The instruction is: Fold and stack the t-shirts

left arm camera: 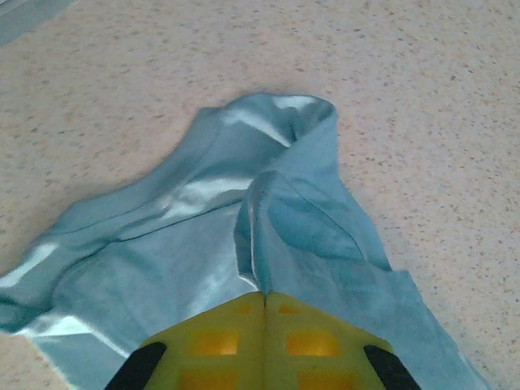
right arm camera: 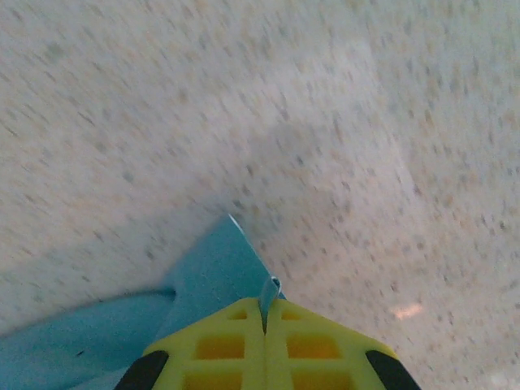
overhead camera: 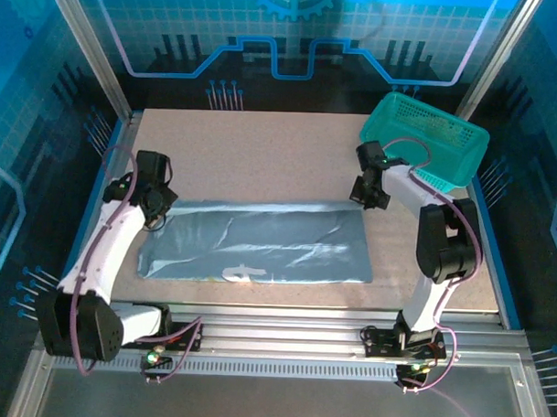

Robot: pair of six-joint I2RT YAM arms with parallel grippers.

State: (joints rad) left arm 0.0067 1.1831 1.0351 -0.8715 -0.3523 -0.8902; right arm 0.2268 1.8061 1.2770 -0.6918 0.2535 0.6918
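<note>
T-shirt (overhead camera: 268,240), thin grey-blue fabric, is mid-frame over speckled table (overhead camera: 262,144), its far edge held up; teal mesh basket (overhead camera: 427,140) sits upper right. Left gripper (left arm camera: 264,296) and right gripper (right arm camera: 265,305) clamp its fabric, jaws closed on it.

t-shirt (overhead camera: 259,240): pale grey-blue, plain, with glossy lighter streaks. White patch at its near edge, maybe lettering, too small to read. table (overhead camera: 262,144) under the t-shirt: beige, fine dark speckle. basket (overhead camera: 427,140) past the t-shirt's far right corner: teal, mesh pattern. left gripper (left arm camera: 264,296) and right gripper (right arm camera: 264,313): yellow-green, grid of square recesses, black at the outer corners. left arm (overhead camera: 108,244) and right arm (overhead camera: 428,301) at the t-shirt's ends: white shells, black joints.
</note>
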